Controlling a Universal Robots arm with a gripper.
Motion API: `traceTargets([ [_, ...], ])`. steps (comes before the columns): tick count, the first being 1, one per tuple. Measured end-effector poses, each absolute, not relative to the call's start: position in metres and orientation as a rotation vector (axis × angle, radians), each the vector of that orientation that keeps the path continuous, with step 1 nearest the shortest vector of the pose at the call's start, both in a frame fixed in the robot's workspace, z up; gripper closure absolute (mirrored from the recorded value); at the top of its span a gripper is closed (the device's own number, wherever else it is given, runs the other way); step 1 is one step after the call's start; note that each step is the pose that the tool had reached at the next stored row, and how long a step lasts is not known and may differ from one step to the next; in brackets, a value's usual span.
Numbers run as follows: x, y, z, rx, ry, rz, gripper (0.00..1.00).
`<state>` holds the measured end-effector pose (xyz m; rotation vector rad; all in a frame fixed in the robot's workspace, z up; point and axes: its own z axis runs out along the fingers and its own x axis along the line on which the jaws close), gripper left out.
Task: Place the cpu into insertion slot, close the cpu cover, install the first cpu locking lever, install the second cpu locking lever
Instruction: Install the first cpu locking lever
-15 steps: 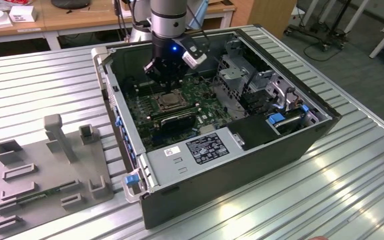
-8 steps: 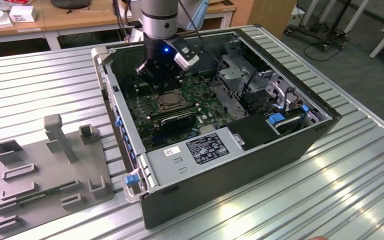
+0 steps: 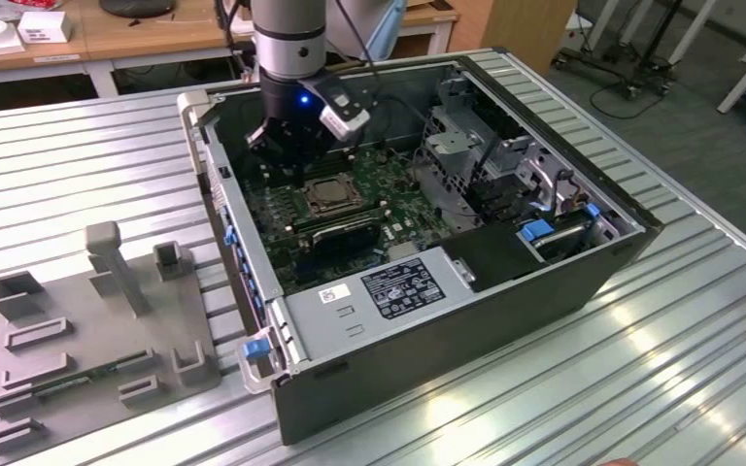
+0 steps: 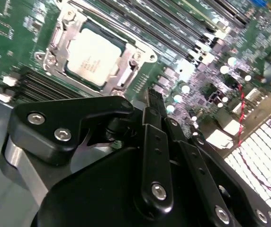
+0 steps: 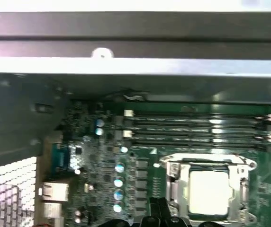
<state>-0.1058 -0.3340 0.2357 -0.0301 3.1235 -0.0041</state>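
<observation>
Here the small square silvery-grey cpu (image 4: 94, 56) is seen framed by the thin silver-grey metal cpu cover (image 4: 128, 71) on the green circuit board (image 4: 12, 19), just beside the black pincer (image 4: 155, 98), which is clenched on nothing.

Silvery-grey cpu (image 4: 94, 55), green motherboard (image 4: 12, 19), black tool (image 4: 155, 106)

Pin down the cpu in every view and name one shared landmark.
Exterior view: cpu sits mid-board inside the open computer case.
Second wrist view: cpu lies beside the memory slots.
First wrist view: cpu lies next to those slots.
Shared landmark: the cpu cover framing it.
</observation>
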Motion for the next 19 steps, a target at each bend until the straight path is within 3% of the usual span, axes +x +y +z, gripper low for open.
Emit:
traceTargets([
  [19,-0.112,-0.334,0.256,-0.030,3.102,-0.004,0.89],
])
